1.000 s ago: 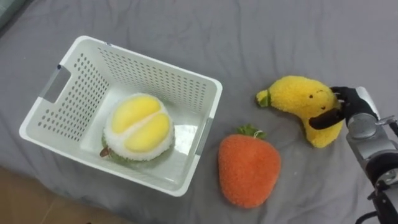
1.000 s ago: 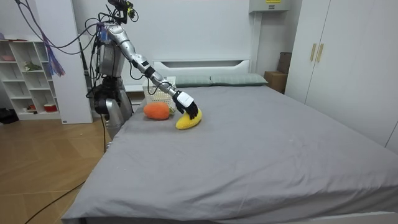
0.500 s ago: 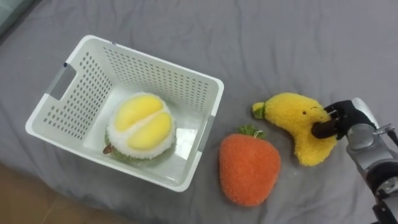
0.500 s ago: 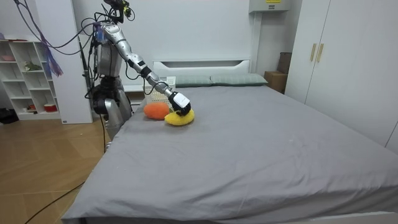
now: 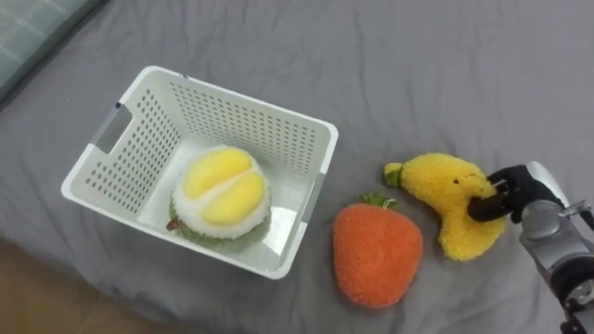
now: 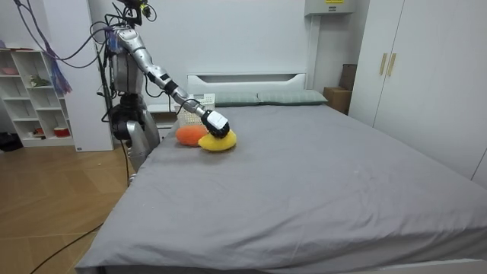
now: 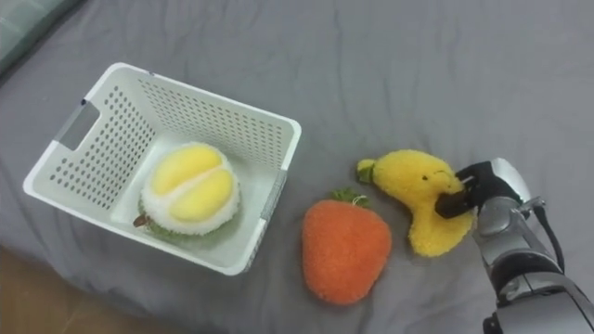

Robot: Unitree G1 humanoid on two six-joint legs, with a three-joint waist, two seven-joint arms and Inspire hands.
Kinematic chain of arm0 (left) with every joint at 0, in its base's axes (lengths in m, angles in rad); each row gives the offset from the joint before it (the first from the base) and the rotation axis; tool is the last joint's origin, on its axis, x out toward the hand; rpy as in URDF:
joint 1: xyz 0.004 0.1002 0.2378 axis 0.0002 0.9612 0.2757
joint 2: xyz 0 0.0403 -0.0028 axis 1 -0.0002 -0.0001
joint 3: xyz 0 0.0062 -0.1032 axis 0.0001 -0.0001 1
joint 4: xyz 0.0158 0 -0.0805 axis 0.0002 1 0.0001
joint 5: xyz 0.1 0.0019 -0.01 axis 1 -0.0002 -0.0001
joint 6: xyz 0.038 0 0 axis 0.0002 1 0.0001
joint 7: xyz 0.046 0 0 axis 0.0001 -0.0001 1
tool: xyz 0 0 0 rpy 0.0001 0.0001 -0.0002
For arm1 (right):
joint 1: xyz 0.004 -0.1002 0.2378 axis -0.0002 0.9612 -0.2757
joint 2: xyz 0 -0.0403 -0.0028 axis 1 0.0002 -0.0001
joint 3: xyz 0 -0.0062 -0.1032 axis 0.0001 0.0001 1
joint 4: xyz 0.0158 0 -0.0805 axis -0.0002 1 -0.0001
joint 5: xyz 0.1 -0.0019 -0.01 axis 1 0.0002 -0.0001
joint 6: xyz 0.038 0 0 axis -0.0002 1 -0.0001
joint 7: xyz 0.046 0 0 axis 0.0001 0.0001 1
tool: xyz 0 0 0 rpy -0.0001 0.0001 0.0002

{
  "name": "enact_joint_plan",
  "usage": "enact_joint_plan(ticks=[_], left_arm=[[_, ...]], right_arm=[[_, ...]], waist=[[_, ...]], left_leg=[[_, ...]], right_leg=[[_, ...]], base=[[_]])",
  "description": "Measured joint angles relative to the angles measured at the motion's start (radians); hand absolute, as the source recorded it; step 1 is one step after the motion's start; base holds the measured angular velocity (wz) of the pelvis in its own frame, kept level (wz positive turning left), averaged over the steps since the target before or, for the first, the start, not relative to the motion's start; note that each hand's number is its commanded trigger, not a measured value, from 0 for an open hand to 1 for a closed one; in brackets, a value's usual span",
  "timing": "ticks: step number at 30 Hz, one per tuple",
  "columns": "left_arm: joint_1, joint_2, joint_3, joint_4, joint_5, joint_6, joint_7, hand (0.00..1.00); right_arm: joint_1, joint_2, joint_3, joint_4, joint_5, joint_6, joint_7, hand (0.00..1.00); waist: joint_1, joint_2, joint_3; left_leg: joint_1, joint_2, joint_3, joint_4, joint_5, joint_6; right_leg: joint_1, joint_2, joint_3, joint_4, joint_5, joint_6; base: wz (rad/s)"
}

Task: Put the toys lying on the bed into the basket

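You've dragged the banana plush (image 5: 450, 197) in beside the strawberry plush (image 5: 376, 255) — your right hand (image 5: 520, 186) has its fingers curled round it; lift clear before swinging to the basket (image 5: 243, 100).

Right hand (image 5: 527, 186) partly behind banana (image 5: 445, 190) (plush)

2 eyes overlook bed (image 5: 464, 56); room camera stands afar.

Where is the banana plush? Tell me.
The banana plush lies on the bed, right of the orange plush in the eye views, with the right hand gripping its right side.
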Motion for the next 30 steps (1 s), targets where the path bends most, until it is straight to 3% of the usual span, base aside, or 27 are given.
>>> enact_joint_plan(ticks=[1, 2, 4, 6, 8, 12, 18, 23, 30], left_arm=[[0.005, 0.001, 0.004, 0.0, 0.0, 0.0, 0.0, 0.0], [0.011, 0.003, 0.026, -0.003, 0.007, 0.0, 0.0, 0.0], [0.024, 0.005, 0.059, 0.002, 0.016, -0.001, 0.0, 0.0], [0.037, 0.007, 0.094, -0.018, 0.049, -0.009, -0.004, 0.0], [0.046, 0.009, 0.11, -0.037, 0.054, -0.014, -0.006, 0.0], [0.028, 0.005, 0.118, -0.041, 0.051, -0.013, -0.006, 0.0], [0.051, 0.0, 0.121, -0.088, 0.074, 0.008, -0.007, 0.0], [0.056, -0.011, 0.136, -0.131, 0.075, 0.022, -0.01, 0.0], [0.082, -0.018, 0.136, -0.171, 0.16, 0.025, -0.01, 0.0]], right_arm=[[0.0, -0.002, 0.0, -0.029, 0.003, 0.001, 0.0, 1.0], [0.001, -0.002, -0.001, -0.101, 0.0, 0.004, 0.001, 1.0], [0.011, -0.004, -0.011, -0.208, -0.001, -0.001, 0.001, 1.0], [0.08, -0.003, -0.044, -0.378, -0.006, -0.003, 0.009, 1.0], [0.117, -0.002, -0.044, -0.518, -0.008, -0.001, 0.027, 1.0], [0.125, 0.004, -0.043, -0.715, -0.016, 0.014, 0.062, 1.0], [0.15, 0.018, -0.035, -0.913, -0.018, 0.027, 0.117, 1.0], [0.15, 0.024, -0.035, -0.993, -0.026, 0.042, 0.16, 1.0], [0.15, 0.079, -0.006, -1.087, -0.086, 0.065, 0.175, 1.0]], waist=[[-0.004, 0.0, -0.0014], [-0.021, -0.005, -0.012], [-0.039, -0.011, -0.0181], [-0.045, -0.023, -0.0306], [-0.051, -0.029, -0.0333], [-0.063, -0.029, -0.0334], [-0.055, -0.022, -0.0295], [-0.04, -0.02, -0.0292], [-0.011, -0.013, -0.0257]], left_leg=[[0.008, 0.0, 0.001, -0.003, 0.0, 0.0], [0.019, 0.001, 0.005, -0.01, 0.0, 0.0], [0.051, 0.002, 0.008, -0.021, 0.001, -0.001], [0.102, 0.001, 0.01, -0.035, 0.0, -0.001], [0.128, 0.0, 0.013, -0.047, 0.0, -0.001], [0.169, 0.001, 0.016, -0.058, 0.0, -0.001], [0.205, 0.001, 0.014, -0.067, -0.001, -0.001], [0.204, 0.0, 0.004, -0.062, 0.0, -0.001], [0.209, 0.0, 0.001, -0.065, 0.0, -0.002]], right_leg=[[0.006, 0.0, 0.0, 0.0, 0.0, 0.0], [0.011, 0.0, 0.003, 0.0, 0.0, 0.0], [0.038, 0.002, 0.005, -0.004, 0.0, 0.0], [0.095, 0.003, 0.003, -0.025, 0.0, 0.001], [0.121, 0.003, -0.001, -0.037, 0.0, 0.001], [0.156, 0.004, 0.002, -0.038, 0.0, 0.001], [0.196, 0.006, 0.004, -0.051, 0.0, 0.001], [0.197, 0.007, 0.0, -0.05, 0.0, 0.001], [0.203, 0.007, -0.004, -0.053, 0.0, 0.001]], base=[[-0.08], [-0.1], [-0.04], [0.0], [-0.02], [0.0], [-0.03], [0.04], [0.01]])
